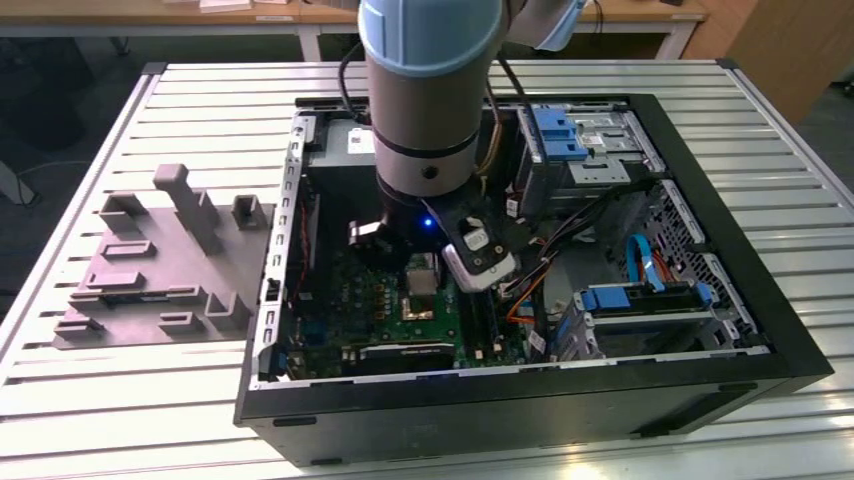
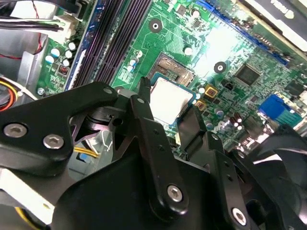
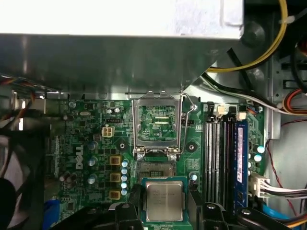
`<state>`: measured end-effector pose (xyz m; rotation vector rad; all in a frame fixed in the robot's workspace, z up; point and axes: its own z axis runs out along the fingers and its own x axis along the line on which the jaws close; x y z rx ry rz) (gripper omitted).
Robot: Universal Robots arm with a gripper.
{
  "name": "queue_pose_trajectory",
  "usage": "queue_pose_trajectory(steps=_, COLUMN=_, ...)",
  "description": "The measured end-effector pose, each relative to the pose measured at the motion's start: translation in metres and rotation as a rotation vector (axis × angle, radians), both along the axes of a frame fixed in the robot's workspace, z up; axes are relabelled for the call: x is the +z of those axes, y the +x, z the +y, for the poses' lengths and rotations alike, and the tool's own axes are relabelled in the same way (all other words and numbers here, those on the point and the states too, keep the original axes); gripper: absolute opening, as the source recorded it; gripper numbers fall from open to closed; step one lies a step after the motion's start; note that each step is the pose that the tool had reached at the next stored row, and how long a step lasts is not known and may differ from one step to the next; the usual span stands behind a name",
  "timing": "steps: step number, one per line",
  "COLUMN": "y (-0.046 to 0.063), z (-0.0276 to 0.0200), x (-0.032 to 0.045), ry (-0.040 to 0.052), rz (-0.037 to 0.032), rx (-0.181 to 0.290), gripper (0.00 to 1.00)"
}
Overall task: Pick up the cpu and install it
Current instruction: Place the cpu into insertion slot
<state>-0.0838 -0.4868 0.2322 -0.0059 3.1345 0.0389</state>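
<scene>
Installation is under way, as I am judging it: the pick-up is looking done, and your claw (image 3: 164, 197) is holding the cpu (image 3: 164, 205) inside the computer case (image 1: 747, 300), which is sitting on the slatted table (image 1: 200, 100). The arm (image 1: 427, 100) is reaching down into the case near its middle, over the green motherboard (image 3: 86, 143).

In both wrist views you are seeing the chip hanging flat, pale top up, just beside the open socket (image 3: 156, 168) and not yet over it. The socket's metal bracket (image 3: 158, 120) is standing raised on the far side, so the contact field is lying bare. The memory slots (image 3: 220, 153) are running along the board's edge beside the socket. I am not able to tell how high the chip is riding above the board.

Seating it is calling, in my view, for bringing the chip square over the socket, edges parallel and level, with a gentle touch and no sliding across the contacts.

Your claw is closed down to a narrow span, just the chip's width. Its two black fingers (image 2: 145, 100) are pressing on opposite edges of the cpu and are touching nothing else that I am seeing.
</scene>
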Motion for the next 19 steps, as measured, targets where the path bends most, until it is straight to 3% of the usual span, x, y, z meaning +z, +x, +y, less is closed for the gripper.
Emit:
queue_pose_trajectory(steps=7, y=0.0, z=0.0, x=-0.0129, ry=0.0001, rz=-0.0001, rx=0.0, gripper=0.47)
queue_pose_trajectory(steps=13, y=0.0, z=0.0, x=-0.0137, ry=-0.0001, rz=0.0, rx=0.0, gripper=0.47)
queue_pose_trajectory(steps=19, y=0.0, z=-0.0002, x=-0.0231, ry=0.0001, rz=0.0001, rx=0.0, gripper=0.47)
